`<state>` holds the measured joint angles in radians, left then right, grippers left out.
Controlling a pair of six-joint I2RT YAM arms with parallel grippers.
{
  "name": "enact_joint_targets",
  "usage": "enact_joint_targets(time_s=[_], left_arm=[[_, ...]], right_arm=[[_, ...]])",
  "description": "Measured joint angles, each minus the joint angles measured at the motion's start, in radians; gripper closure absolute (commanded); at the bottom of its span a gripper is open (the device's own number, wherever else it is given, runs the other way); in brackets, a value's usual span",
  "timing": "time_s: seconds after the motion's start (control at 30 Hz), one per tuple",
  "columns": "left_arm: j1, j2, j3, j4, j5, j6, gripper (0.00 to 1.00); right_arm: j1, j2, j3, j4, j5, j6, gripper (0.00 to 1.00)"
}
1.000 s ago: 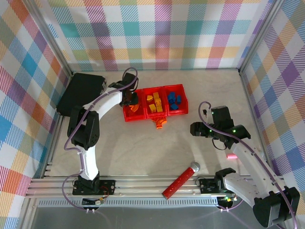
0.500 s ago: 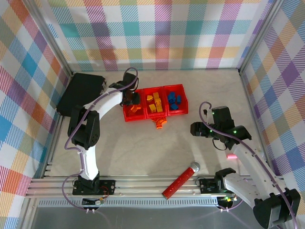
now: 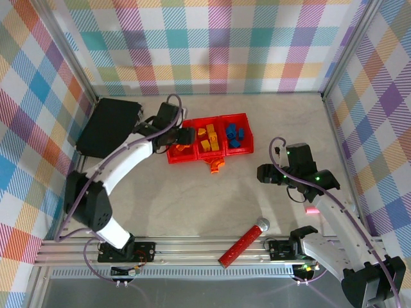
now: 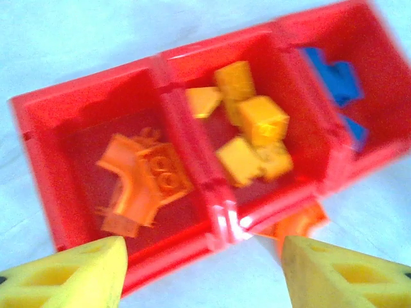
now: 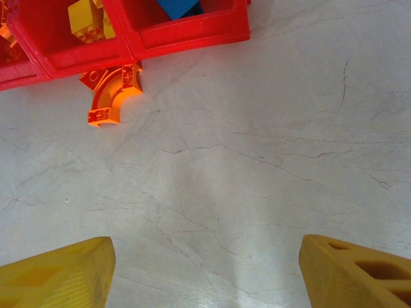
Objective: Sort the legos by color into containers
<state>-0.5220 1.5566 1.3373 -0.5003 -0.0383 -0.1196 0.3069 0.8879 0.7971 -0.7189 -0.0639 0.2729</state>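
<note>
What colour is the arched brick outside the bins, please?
The arched brick is orange, clearest in the right wrist view.

Left wrist view is motion-blurred; studs on the orange bricks [image 4: 144, 183] smear together. Blue bricks [image 4: 337, 80] in the right-hand bin are partly hidden by the divider. Arched orange brick [image 4: 298, 221] outside the bins [image 4: 186, 119] is partly hidden by their front wall. Right wrist view: bins [image 5: 186, 32] cut by the top edge, yellow brick [image 5: 90, 22] too. Top view: left gripper [image 3: 184, 136] covers part of the left bin. Pink spot [image 3: 313, 210] near the right arm [image 3: 340, 221], too small to identify.
</note>
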Motion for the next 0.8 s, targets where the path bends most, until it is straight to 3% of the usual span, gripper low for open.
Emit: enact_joint_targets(time_s=[0.23, 0.5, 0.8], left_arm=[[-0.164, -0.011, -0.038, 0.008, 0.058, 0.126, 0.31], [-0.242, 0.235, 0.078, -0.108, 0.121, 0.270, 0.34], [-0.305, 0.441, 0.222, -0.233, 0.086, 0.367, 0.40]], right_arm=[[0.000, -0.027, 0.000, 0.005, 0.003, 0.006, 0.24], [0.000, -0.092, 0.000, -0.002, 0.035, 0.008, 0.24], [0.000, -0.101, 0.000, -0.005, 0.057, 0.007, 0.24]])
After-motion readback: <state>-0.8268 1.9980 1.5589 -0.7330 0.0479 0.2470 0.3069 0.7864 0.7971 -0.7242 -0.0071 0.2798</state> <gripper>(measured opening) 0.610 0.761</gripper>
